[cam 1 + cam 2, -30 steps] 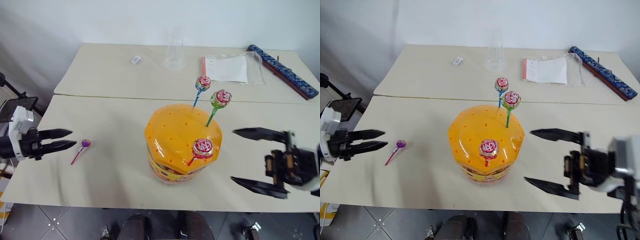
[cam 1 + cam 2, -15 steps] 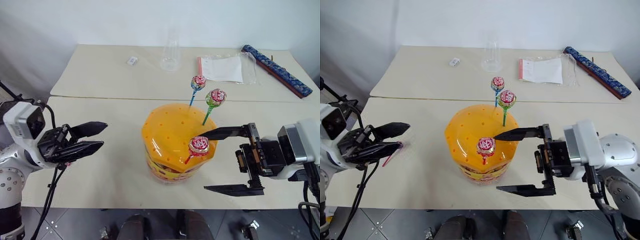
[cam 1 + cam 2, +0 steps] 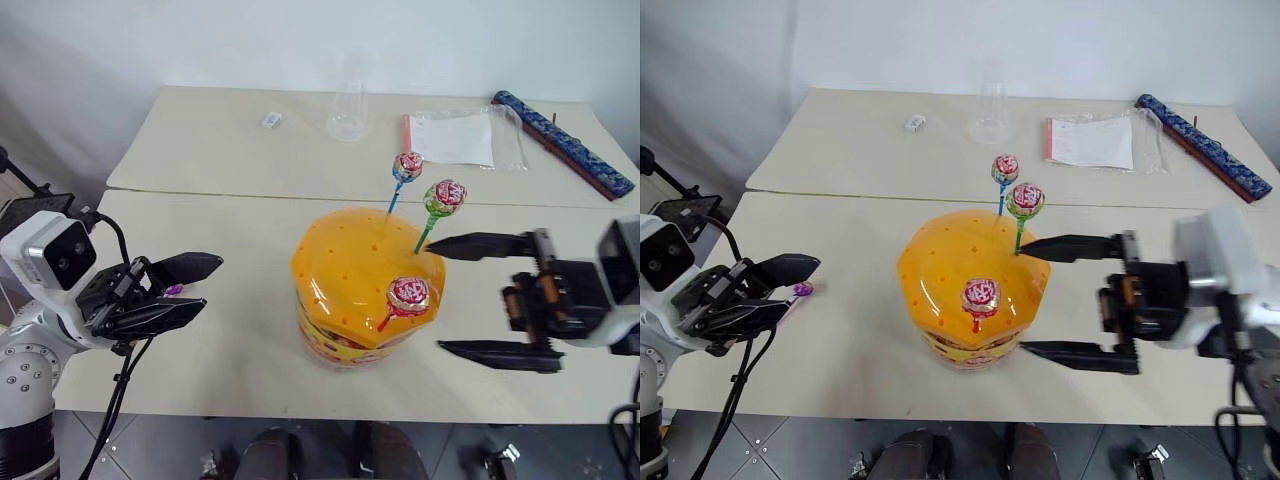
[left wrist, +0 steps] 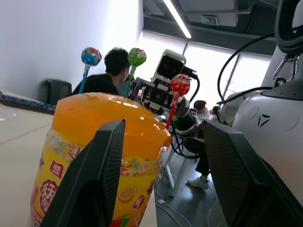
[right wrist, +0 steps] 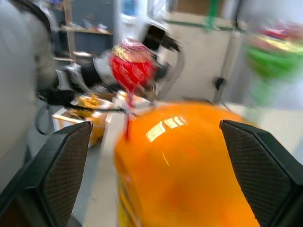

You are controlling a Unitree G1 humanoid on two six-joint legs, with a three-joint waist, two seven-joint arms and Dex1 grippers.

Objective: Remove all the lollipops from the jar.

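The jar [image 3: 350,285], orange-lidded with a yellow label, stands mid-table. Three lollipops stick up from its lid: one on a blue stick [image 3: 407,165], one on a green stick [image 3: 445,195] and one on a red stick [image 3: 407,295] at the front right. A purple lollipop [image 3: 800,290] lies on the table, partly hidden behind my left gripper [image 3: 211,283]. That gripper is open and empty, left of the jar and pointing at it. My right gripper [image 3: 434,295] is wide open at the jar's right side, its upper finger by the green stick. The right wrist view shows the red lollipop [image 5: 131,66] close ahead.
On the far table stand a clear glass cup [image 3: 349,100], a plastic bag with paper [image 3: 460,135], a long blue patterned bar [image 3: 565,145] and a small white item [image 3: 271,120]. A seam [image 3: 200,192] runs between the two tables. People sit in the background of the left wrist view.
My left gripper swung in from the table's left edge toward the jar, covering the purple lollipop. My right gripper came in to the jar's right side, then eased back slightly.
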